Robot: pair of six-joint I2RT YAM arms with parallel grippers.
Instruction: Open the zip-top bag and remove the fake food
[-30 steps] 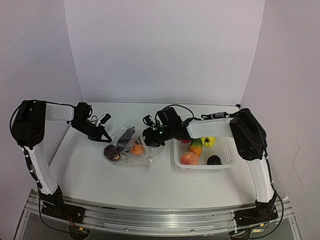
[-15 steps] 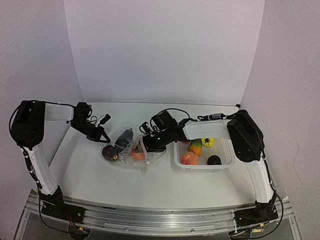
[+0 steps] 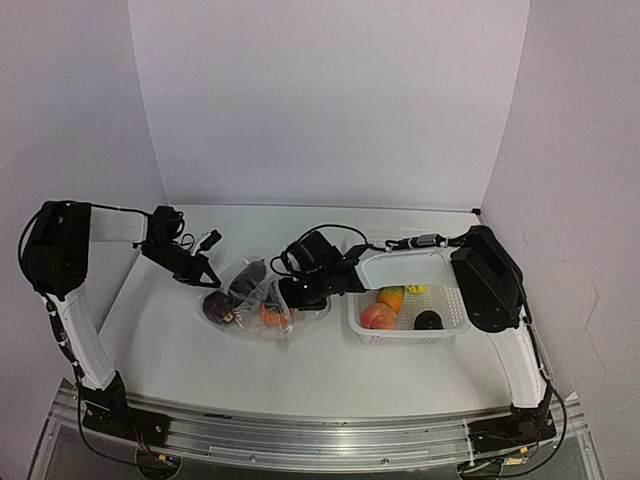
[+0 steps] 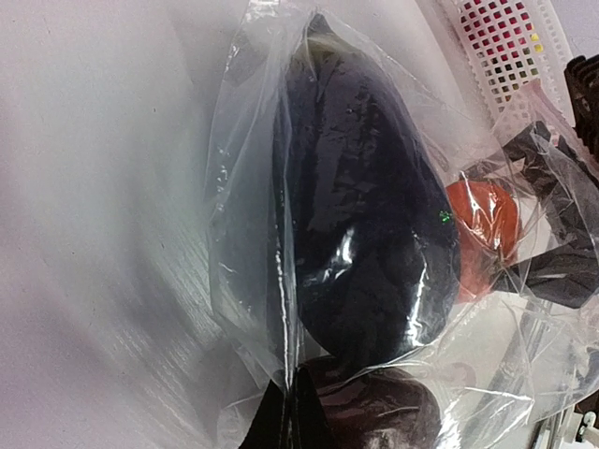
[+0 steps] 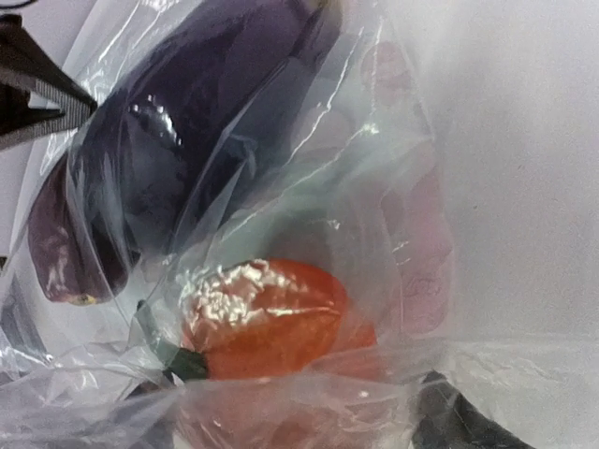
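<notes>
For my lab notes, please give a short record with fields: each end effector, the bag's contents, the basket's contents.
Left end effector: shut on the edge of the bag
Right end effector: open, at the bag's mouth
In bag: eggplant, orange piece, dark red piece
In basket: peach piece, green-orange piece, yellow piece, black piece

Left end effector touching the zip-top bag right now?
Touching. Right wrist view: the shut left end effector pinches the zip-top bag at its upper-left edge.
</notes>
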